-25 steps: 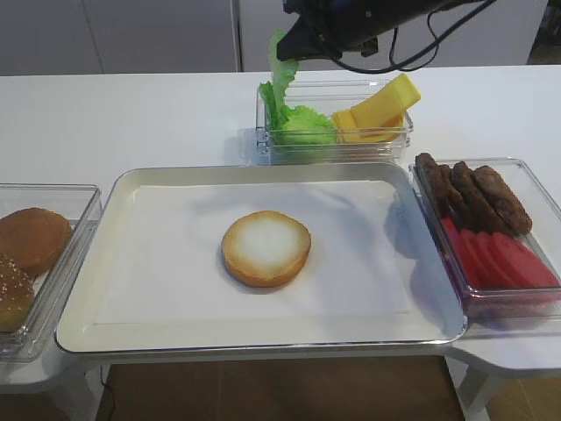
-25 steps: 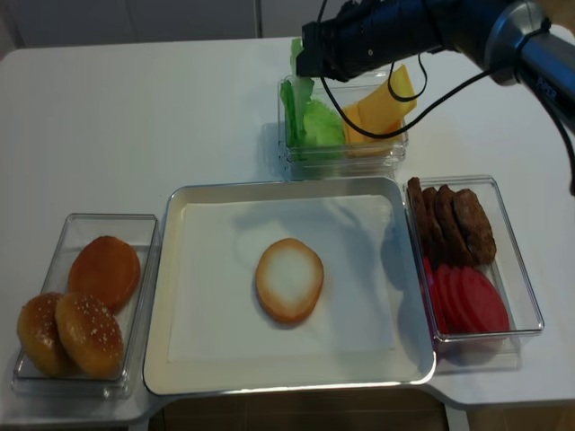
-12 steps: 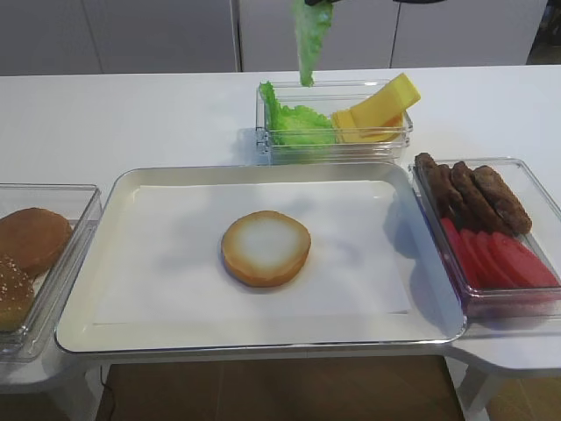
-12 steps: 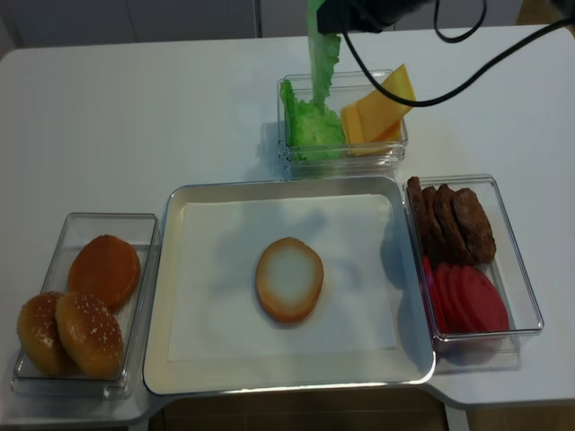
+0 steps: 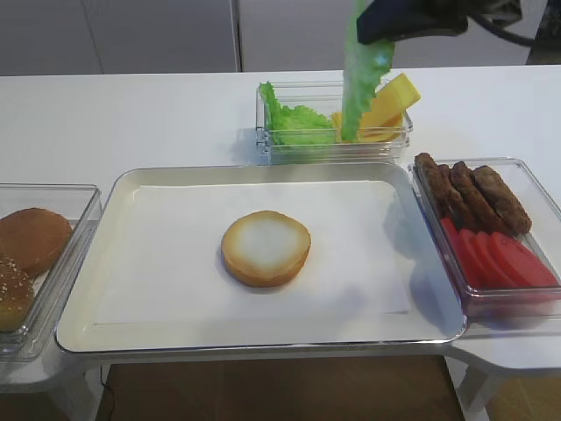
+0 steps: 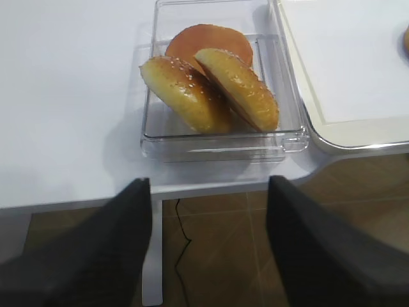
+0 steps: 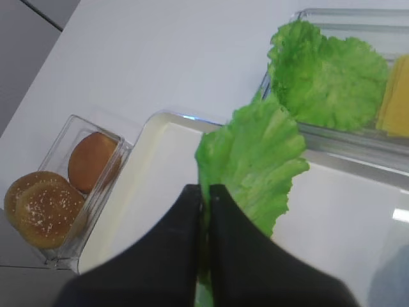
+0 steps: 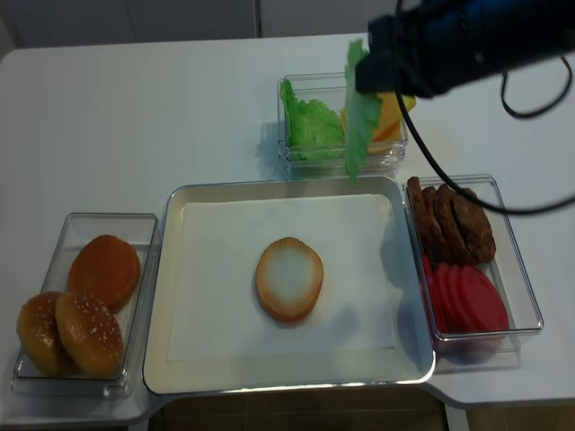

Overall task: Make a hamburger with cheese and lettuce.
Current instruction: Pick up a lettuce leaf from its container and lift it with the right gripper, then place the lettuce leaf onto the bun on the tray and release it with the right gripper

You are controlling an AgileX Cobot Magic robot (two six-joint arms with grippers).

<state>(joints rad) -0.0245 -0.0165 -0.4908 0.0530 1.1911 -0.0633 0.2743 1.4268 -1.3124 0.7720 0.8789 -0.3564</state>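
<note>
At far left on the white worktop (image 5: 131,114), a clear plastic box (image 8: 148,235) holds domed brown buns (image 8: 105,269), two seeded; the left claw (image 6: 208,246) hangs beside it, fingers spread. Centre: a cream metal tray (image 5: 123,189) lined with white paper carries the hamburger (image 5: 266,247), a round flat half, golden rim, pale cut face. Above the tray's far right corner, the right claw (image 7: 206,198), pressed together, pinches a frilly green lettuce (image 5: 361,83) leaf that dangles. Behind lie more lettuce and glossy yellow cheese (image 5: 386,107); rightmost, brown patties (image 5: 473,195) and red tomato slices (image 5: 504,260).
</note>
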